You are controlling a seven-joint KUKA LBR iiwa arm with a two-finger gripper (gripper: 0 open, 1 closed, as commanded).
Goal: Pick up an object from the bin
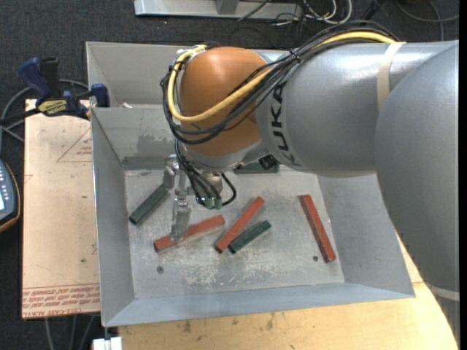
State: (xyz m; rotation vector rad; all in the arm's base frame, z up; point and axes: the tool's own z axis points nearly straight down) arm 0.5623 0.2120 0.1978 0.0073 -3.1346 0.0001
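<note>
A KUKA arm, its wrist under an orange cover looped with yellow and black cables, reaches from 3 o'clock into a grey metal bin. The jaws hang low at about 8 o'clock on the bin floor. They come down onto a long red bar, which lies flat and slants from lower left up to the right. The metal of the jaws crosses the bar near its lower-left end and seems to meet it. Whether the jaws are open or shut cannot be told, and nothing can be seen clasped in them.

A dark green bar lies apart from the jaws at 9 o'clock, slanting the same way as the red one, close to the foot of the bin's left wall. Near the middle of the floor a second red bar and a shorter green bar lie side by side, just touching or nearly so, both tilted up to the right. A third red bar lies by itself at 4 o'clock, well apart from the others, and runs from upper left down to the right. Pale grit is scattered over the floor around all the bars.
</note>
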